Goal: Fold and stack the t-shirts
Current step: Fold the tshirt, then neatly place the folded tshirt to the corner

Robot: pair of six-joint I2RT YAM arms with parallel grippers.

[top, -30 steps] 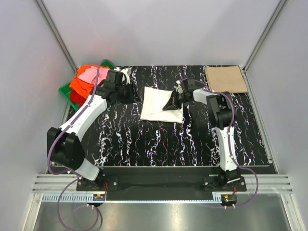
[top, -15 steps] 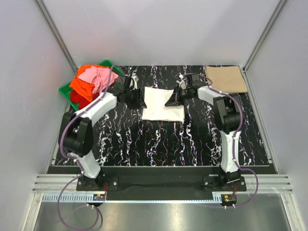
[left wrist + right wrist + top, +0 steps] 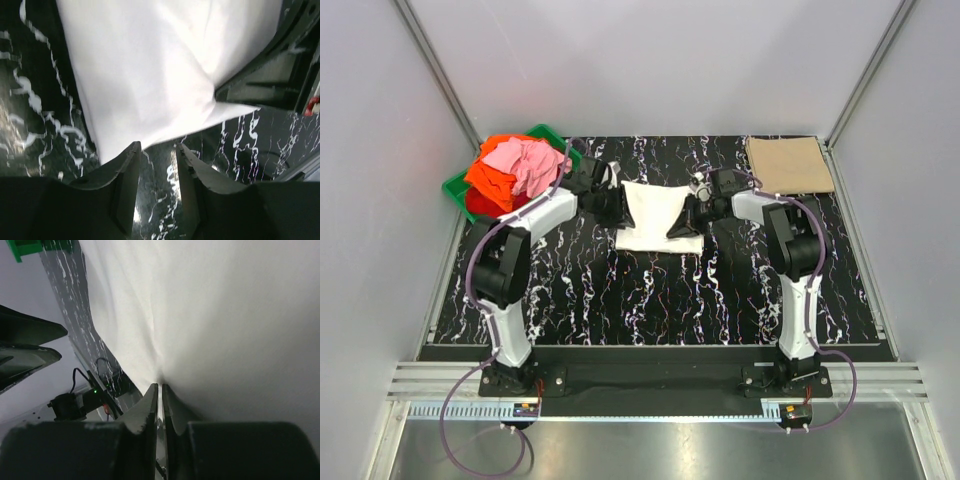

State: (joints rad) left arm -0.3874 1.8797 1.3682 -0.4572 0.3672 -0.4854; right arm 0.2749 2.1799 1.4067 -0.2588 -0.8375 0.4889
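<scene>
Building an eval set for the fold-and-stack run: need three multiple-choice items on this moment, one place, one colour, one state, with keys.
1. Where does the tan t-shirt lie?
A. at the far right corner of the table
B. inside the crate
C. under the white t-shirt

2. What colour is the crate that holds the pink, orange and red t-shirts?
A. blue
B. green
C. grey

3. How do the fingers of the right gripper stand at the white t-shirt?
A. spread wide over bare table
B. closed on the cloth
C. out of view

Key:
1 A: the top view shows it flat in that corner, apart from the rest.
2 B: a green rim shows beside the pile.
3 B: in the right wrist view the fingers nearly meet, with white cloth at their tips.
</scene>
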